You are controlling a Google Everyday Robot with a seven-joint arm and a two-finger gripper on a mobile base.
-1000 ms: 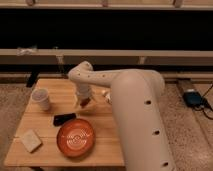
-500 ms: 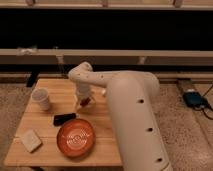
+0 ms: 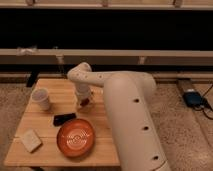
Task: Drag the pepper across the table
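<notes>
**Fingers [image 3: 83,100] down at the pepper, the drag itself left to do**

The fingers point straight down from the end of the arm [image 3: 100,79], low over the far half of the counter [image 3: 56,88] and close to its middle. They stand well open and are closing, but whether they have hold of anything, I cannot tell. From this side their tips and the red shape under them overlap.

The pepper [image 3: 86,102] shows as a small dark red patch right at the fingers' tips, showing between them. It looks to be on the wood, not lifted.

Judged from this, the task is in its early part. The reach to the pepper appears done and contact is made or close to it. Nothing in the layout suggests the pepper has travelled, so the whole pull across the counter remains.

Other things around the fingers:
- The black block [image 3: 65,119] lies nearer the camera and a little to the camera's left.
- The plate [image 3: 75,137] sits just beyond the block, nearer the camera.
- The cup [image 3: 41,98] stands well off to the camera's left.
- A pale slab [image 3: 31,140] lies in the near corner on that side, farthest from the fingers.
</notes>
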